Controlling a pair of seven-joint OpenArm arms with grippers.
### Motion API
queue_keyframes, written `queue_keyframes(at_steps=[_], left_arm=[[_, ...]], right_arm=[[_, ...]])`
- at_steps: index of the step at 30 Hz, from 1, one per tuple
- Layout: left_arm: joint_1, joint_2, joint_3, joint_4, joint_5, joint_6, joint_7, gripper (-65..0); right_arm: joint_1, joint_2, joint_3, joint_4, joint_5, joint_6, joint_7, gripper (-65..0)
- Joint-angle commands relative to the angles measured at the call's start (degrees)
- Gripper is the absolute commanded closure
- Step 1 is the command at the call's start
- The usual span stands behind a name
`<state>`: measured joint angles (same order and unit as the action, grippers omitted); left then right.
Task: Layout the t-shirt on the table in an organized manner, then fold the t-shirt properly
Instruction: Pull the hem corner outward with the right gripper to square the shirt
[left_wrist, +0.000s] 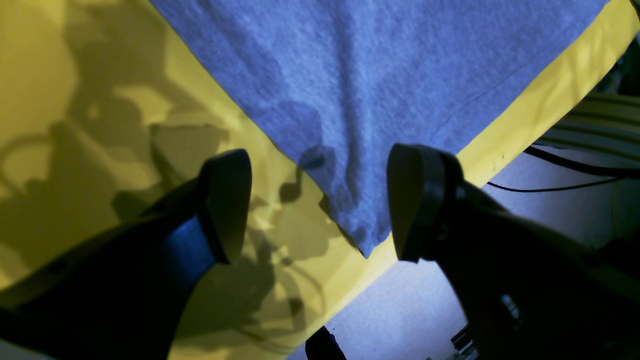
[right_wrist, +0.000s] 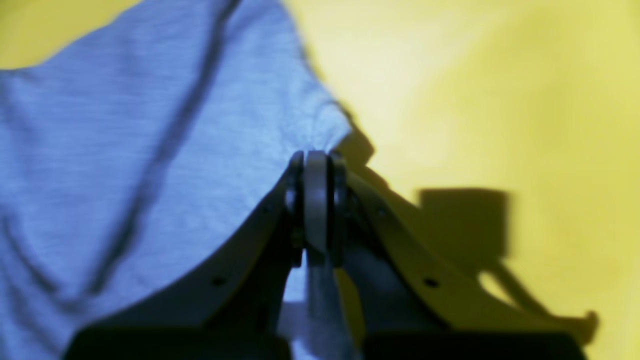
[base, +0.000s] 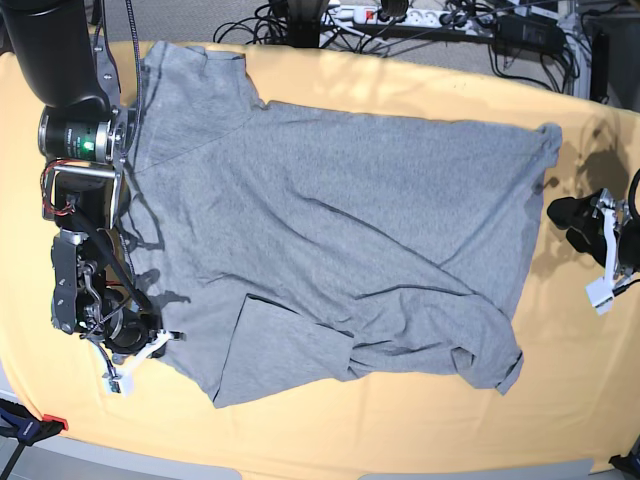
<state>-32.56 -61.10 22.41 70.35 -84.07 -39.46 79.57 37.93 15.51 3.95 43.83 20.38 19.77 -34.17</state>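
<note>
the t-shirt (base: 340, 240) lies spread across my table (base: 400, 425), mostly flat but rumpled, its plain grey side up. creases run across the body, and a flap of cloth near the lower middle is folded over on itself. in the base view one sleeve reaches toward the far left corner, and the hem side runs down the right.

my right claw (right_wrist: 316, 160) is pressed together and pinching the t-shirt at its edge; the right wrist view shows a small tuck of grey fabric (right_wrist: 327, 137) gathered right at the tips, with the yellow table cloth beside it. in the base view that claw sits at the shirt's lower left edge (base: 150, 340).

my left claw (left_wrist: 320, 200) is spread wide, its two dark fingers (left_wrist: 227, 200) standing well apart on either side of a pointed corner of the t-shirt (left_wrist: 362, 240). that corner lies on the table right at the table's edge, and neither finger touches it. in the base view this claw is just beside the shirt's right edge (base: 600, 235), over the bare cloth. black cables (left_wrist: 575, 170) run over the floor past the table edge.
</note>
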Motion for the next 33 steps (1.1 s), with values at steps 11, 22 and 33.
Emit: queue_keyframes(at_steps=[11,22,33], left_arm=[[-1.42,-1.44,-0.79,0.37,-0.93,0.07,-0.09,-43.7],[-1.42,-1.44,-0.79,0.37,-0.93,0.09,-0.09,-43.7],[-1.42,-1.42,-0.79,0.37,-0.93,0.07,-0.09,-43.7]], right_arm=[[2.86,0.92,0.22,0.87,-13.35,-16.9,0.55,0.0],[2.89,5.53,0.24,0.87,-14.93,-28.26,0.57,0.0],[3.02,7.34,0.22,0.87,-14.67,-18.84,1.44,-31.8]])
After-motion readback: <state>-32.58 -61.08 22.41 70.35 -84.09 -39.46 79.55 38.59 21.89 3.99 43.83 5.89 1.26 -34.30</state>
